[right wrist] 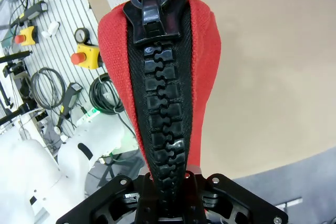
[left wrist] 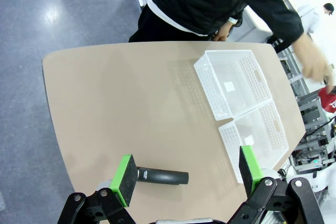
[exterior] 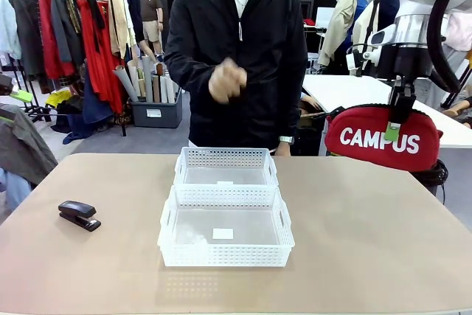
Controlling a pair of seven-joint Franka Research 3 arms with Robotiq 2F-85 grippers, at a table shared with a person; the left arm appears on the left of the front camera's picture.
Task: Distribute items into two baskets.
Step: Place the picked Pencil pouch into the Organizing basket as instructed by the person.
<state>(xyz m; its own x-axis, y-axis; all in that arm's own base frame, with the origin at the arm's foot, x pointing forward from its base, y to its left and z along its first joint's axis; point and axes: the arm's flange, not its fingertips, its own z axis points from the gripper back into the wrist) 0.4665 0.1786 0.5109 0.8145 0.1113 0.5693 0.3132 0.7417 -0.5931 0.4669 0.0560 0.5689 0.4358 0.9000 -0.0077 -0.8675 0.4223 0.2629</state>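
Observation:
My right gripper (exterior: 393, 127) hangs in the air off the table's right side, shut on the top of the red "CAMPUS" pouch (exterior: 382, 139). In the right wrist view the pouch (right wrist: 206, 51) rises from the shut gripper (right wrist: 168, 184) with its black zip facing the camera. The black stapler (exterior: 79, 215) lies near the table's left edge. My left gripper (left wrist: 187, 170) is open high above the stapler (left wrist: 163, 176), which shows between its green pads. The two white baskets, far (exterior: 225, 154) and near (exterior: 225, 254), stand touching at the table's middle, both holding no items.
A person in a black jacket stands at the far edge behind the baskets, one hand (exterior: 227, 82) raised at chest height. The left wrist view shows the baskets (left wrist: 207, 80) (left wrist: 228, 140) right of the stapler. Bare tabletop (exterior: 369, 241) lies around them.

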